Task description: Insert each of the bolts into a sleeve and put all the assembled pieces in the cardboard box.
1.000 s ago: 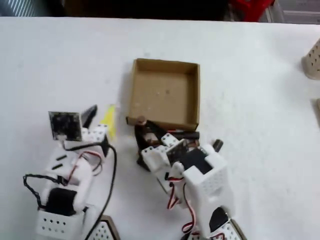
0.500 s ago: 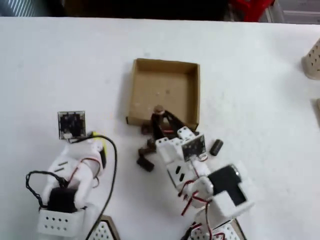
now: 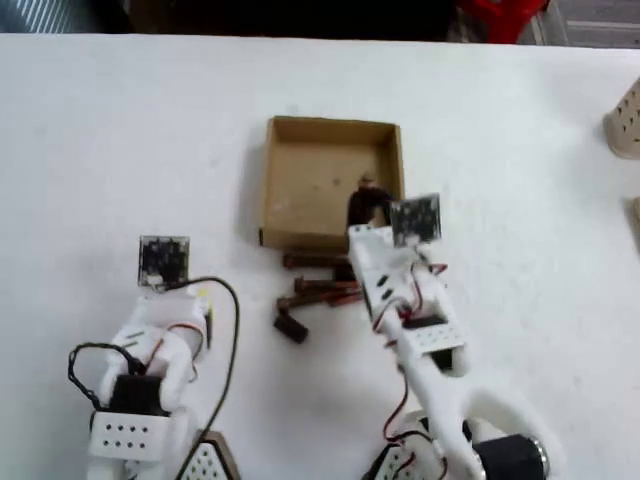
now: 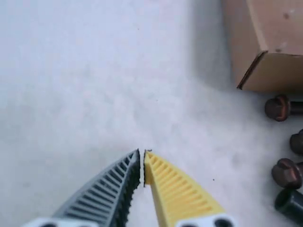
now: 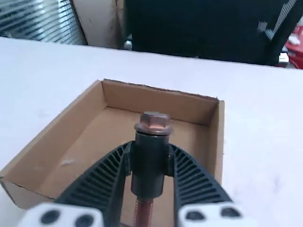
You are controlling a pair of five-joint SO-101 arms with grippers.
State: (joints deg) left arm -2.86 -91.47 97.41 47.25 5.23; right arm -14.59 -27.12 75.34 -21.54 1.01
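Note:
The cardboard box (image 3: 300,175) stands open at mid-table. My right gripper (image 3: 368,206) hangs over its near right corner, shut on a black sleeve (image 5: 147,163) with a copper bolt (image 5: 152,123) pushed through it, held upright above the box floor (image 5: 99,146). Three loose bolts (image 3: 315,262) (image 3: 322,285) (image 3: 305,301) lie in front of the box, with a black sleeve (image 3: 290,327) beside them. My left gripper (image 4: 142,154) is shut and empty, low over bare table left of the bolt heads (image 4: 277,108) and the box corner (image 4: 265,56).
A beige perforated block (image 3: 625,120) stands at the table's right edge. The left arm's black cable (image 3: 225,340) loops beside it near the front edge. Open white table lies left of and beyond the box.
The right arm has lifted the sleeved bolt from in front of the box and stretched forward over its near right corner. The left arm has drawn back toward the front edge.

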